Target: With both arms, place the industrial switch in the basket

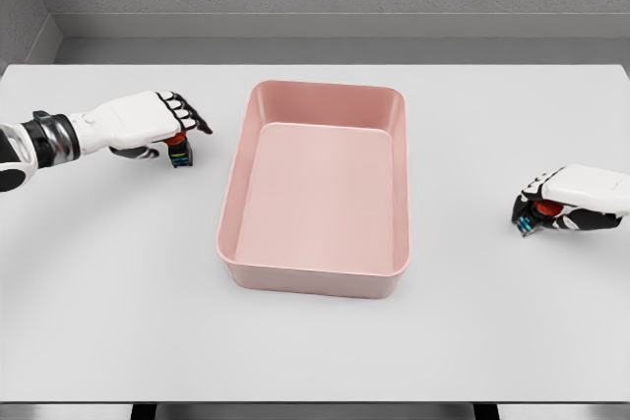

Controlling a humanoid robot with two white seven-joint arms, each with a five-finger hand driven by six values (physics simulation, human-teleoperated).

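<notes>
A pink rectangular basket (313, 272) sits in the middle of the white table, with nothing inside it. Left of it, my left hand (175, 128) covers a small industrial switch (179, 154) with a red top and coloured base; the fingers curl down around it. At the far right, my right hand (539, 206) wraps a second such switch (544, 210), whose red knob shows between the fingers. Both switches rest at table level, each mostly hidden by the hand.
The white table (118, 322) stretches wide on both sides of the basket. A grey wall runs behind its far edge, and the near edge lies at the bottom of the view.
</notes>
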